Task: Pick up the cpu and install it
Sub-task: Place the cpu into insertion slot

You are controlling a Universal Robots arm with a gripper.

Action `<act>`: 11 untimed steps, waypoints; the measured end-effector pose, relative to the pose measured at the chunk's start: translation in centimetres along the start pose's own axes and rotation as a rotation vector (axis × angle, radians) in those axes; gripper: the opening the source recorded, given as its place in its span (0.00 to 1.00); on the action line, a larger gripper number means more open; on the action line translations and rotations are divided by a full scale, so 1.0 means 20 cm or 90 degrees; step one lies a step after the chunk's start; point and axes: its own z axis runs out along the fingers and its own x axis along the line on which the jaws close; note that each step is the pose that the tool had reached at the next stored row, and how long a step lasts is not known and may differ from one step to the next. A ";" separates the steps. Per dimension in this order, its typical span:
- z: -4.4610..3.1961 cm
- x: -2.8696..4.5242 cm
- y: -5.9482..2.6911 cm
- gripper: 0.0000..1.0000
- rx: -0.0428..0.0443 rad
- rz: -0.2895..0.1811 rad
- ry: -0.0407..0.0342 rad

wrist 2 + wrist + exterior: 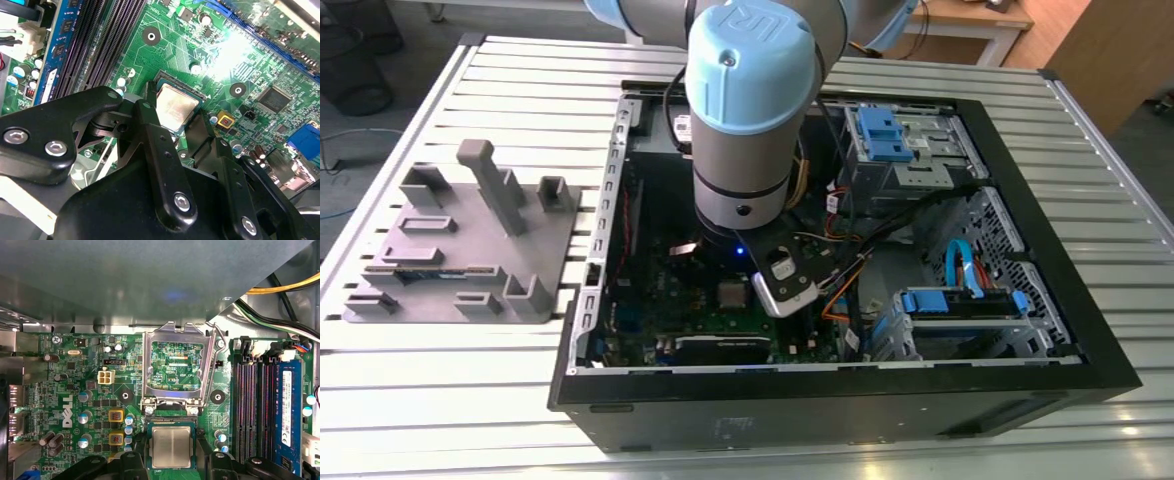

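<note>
The cpu [171,447] lies flat in its socket on the green motherboard [55,390] — just below centre in the exterior view, inside the open case [854,410]. The hand [176,120] hovers over it, fingers [150,130] spread slightly wider than the chip — the socket frame [175,332] stands flipped open.

Strong glare on motherboard [215,65] in second wrist view; case [854,405] interior dim, poss. soft, in exterior view.

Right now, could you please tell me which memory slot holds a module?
The slot farthest from the cpu: a blue memory module sits in it, while the other slots stand empty.
</note>
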 end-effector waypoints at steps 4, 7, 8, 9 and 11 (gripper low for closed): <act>0.001 0.000 0.000 0.47 -0.0003 0.000 -0.0002; 0.002 0.000 0.000 0.54 -0.0003 0.000 -0.0002; 0.001 0.000 0.000 0.54 -0.0003 0.000 -0.0001; 0.001 0.000 0.000 0.54 -0.0002 0.000 -0.0001; 0.001 0.000 0.000 0.54 -0.0001 0.000 0.0000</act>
